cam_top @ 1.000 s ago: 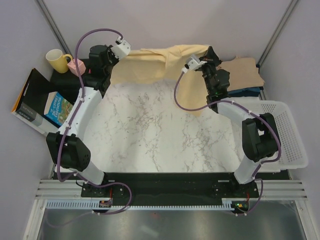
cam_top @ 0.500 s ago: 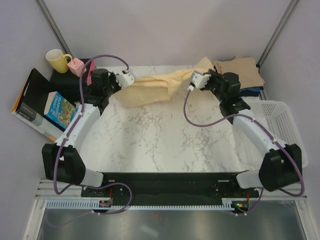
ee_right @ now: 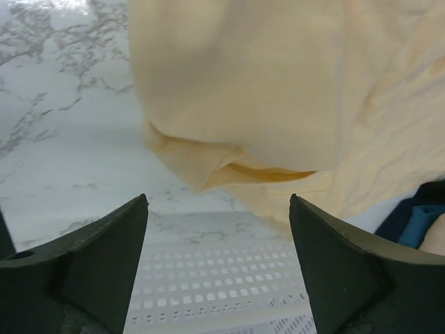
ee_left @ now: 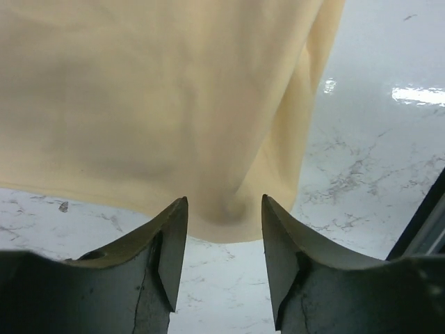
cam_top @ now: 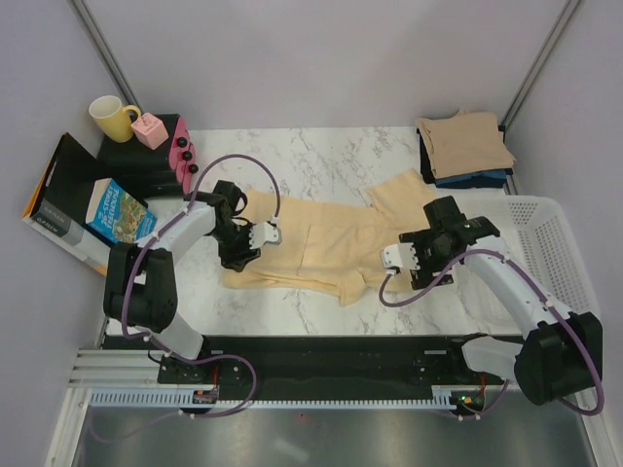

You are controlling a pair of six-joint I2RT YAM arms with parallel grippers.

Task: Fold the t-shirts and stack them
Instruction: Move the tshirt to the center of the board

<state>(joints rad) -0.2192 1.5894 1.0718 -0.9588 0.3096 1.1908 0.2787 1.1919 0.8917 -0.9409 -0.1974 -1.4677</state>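
Observation:
A pale yellow t-shirt [cam_top: 321, 243] lies spread on the marble table, one sleeve reaching toward the back right. My left gripper [cam_top: 255, 236] sits at its left edge, jaws partly open and empty; in the left wrist view the shirt's hem [ee_left: 160, 104] lies just past the fingertips of the gripper [ee_left: 224, 209]. My right gripper [cam_top: 397, 258] is at the shirt's right edge, wide open and empty, with a folded corner of the shirt [ee_right: 278, 90] ahead of the gripper [ee_right: 217, 202]. A folded tan t-shirt [cam_top: 465, 144] tops a stack with a navy one [cam_top: 477, 178] at the back right.
A white mesh basket [cam_top: 555, 253] stands at the right edge, its mesh [ee_right: 208, 299] under my right gripper. At the back left are a yellow mug [cam_top: 112, 117], a pink object [cam_top: 149, 129], a black box [cam_top: 127, 156] and a printed carton [cam_top: 117, 209].
Both grippers came down from the back of the table toward the front, laid the yellow shirt flat and opened, letting it go.

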